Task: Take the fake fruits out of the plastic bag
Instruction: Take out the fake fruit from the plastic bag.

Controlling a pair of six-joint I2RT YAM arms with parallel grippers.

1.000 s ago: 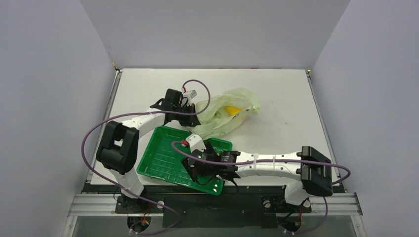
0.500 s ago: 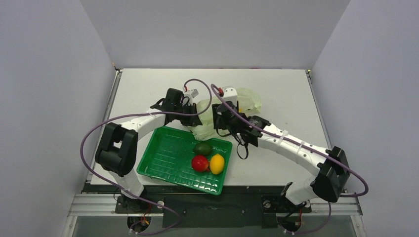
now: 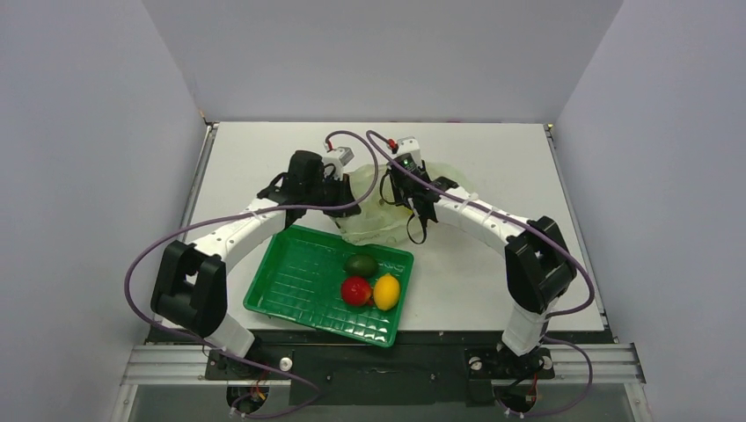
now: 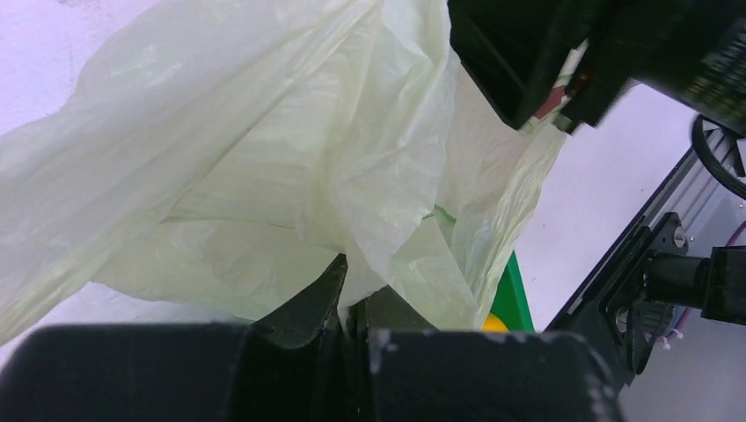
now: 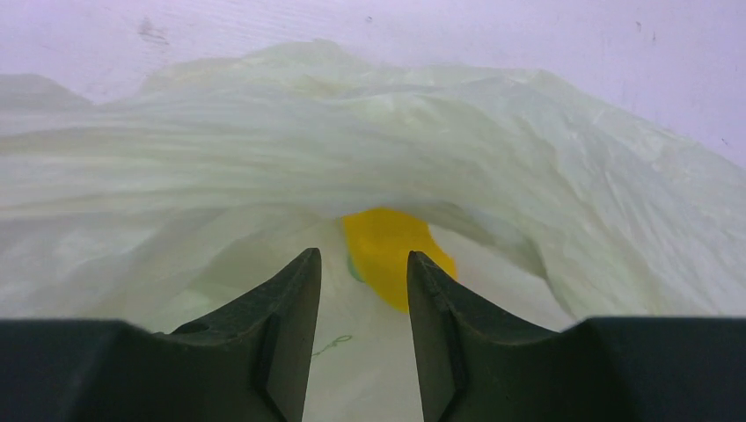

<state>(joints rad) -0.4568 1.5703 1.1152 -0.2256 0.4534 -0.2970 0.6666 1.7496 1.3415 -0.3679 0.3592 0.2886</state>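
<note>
Right wrist: we're now pushing our right gripper into the bag, jaws narrowing, half-open, gripping nothing yet; mango is sitting inside. Our left gripper is clamping the bag's edge. Other fruits are out beside it, so last one.

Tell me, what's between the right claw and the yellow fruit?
Right wrist view: nothing lies between the right gripper and the yellow fruit.

Bright, even light, faint shadows, soft close-up blur on plastic bag.
</note>
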